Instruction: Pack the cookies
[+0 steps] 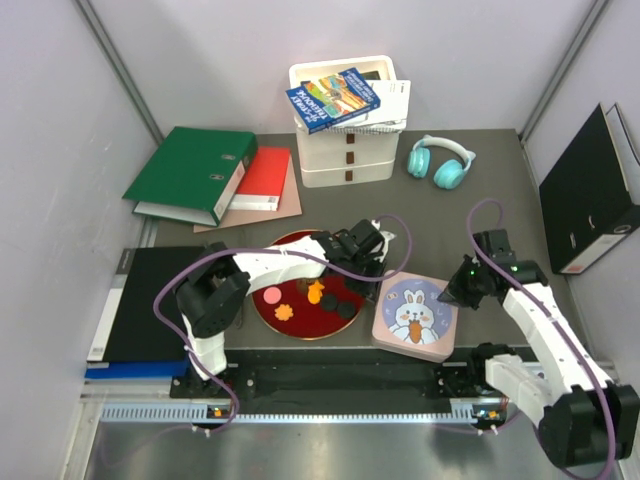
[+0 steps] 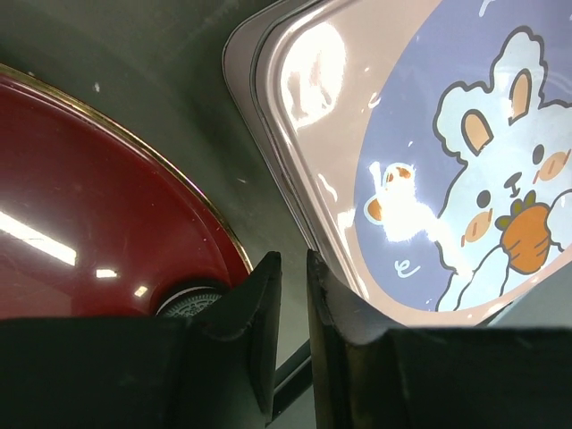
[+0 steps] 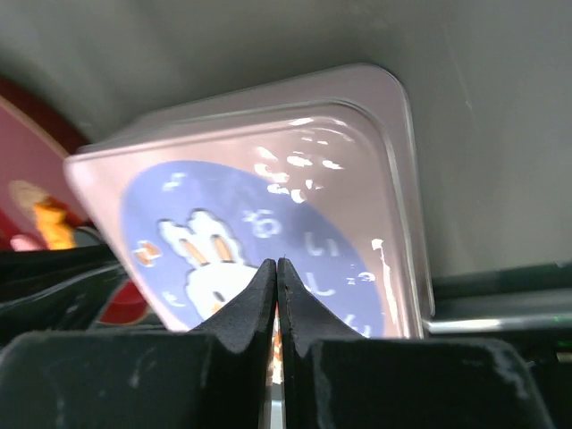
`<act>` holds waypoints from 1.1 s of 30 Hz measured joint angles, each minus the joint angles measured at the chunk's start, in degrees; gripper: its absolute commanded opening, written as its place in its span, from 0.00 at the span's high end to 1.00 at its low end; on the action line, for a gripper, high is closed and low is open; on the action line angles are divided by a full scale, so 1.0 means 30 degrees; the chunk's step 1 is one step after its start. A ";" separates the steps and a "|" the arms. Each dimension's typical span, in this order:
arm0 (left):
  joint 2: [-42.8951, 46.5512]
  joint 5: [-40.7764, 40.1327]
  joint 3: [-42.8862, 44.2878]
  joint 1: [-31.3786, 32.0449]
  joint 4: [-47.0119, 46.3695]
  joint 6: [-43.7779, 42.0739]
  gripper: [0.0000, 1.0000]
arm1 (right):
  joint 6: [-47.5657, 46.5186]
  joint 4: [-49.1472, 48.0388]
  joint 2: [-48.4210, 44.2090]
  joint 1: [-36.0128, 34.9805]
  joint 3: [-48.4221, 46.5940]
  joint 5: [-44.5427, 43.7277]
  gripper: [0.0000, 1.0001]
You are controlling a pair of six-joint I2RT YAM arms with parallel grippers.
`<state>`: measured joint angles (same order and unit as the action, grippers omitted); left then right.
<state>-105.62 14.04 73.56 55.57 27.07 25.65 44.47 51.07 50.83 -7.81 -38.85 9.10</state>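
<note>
Several cookies lie on a round red plate (image 1: 300, 262): a pink one (image 1: 270, 295), an orange flower (image 1: 284, 313), another orange one (image 1: 316, 291) and dark ones (image 1: 345, 305). To the plate's right sits a pink tin (image 1: 415, 318) with its bunny lid on. My left gripper (image 1: 374, 272) hovers over the gap between plate and tin, jaws a narrow slit apart and holding nothing. In the left wrist view a dark cookie (image 2: 192, 302) shows beside the gripper (image 2: 292, 259). My right gripper (image 1: 452, 293) is shut and empty at the tin's right edge, above the lid (image 3: 295, 179) in its wrist view (image 3: 276, 264).
A green binder (image 1: 190, 172) and a red folder (image 1: 263, 178) lie at the back left. A white drawer unit (image 1: 348, 150) topped with books stands at the back, with teal headphones (image 1: 440, 162) beside it. A black binder (image 1: 590, 190) is at the right and a black folder (image 1: 150, 300) at the left.
</note>
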 measured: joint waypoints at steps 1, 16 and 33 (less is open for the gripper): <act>0.0007 -0.0051 0.0058 0.0000 0.0044 -0.0044 0.77 | 0.0044 0.0240 0.0423 0.0000 0.0146 -0.0022 1.00; 0.0007 -0.1319 0.0546 -0.0189 0.0765 -0.0328 0.53 | 0.0612 0.0495 0.1676 0.0000 0.0459 -0.0379 1.00; 0.2324 0.1566 0.1326 0.1581 -0.0495 -0.2382 0.53 | 0.0903 0.0342 0.1661 0.0000 0.0554 -0.0335 1.00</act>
<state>-98.65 18.74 77.54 60.31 25.58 18.50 47.18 52.10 55.81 -7.81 -37.19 8.10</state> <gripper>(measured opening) 0.483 0.004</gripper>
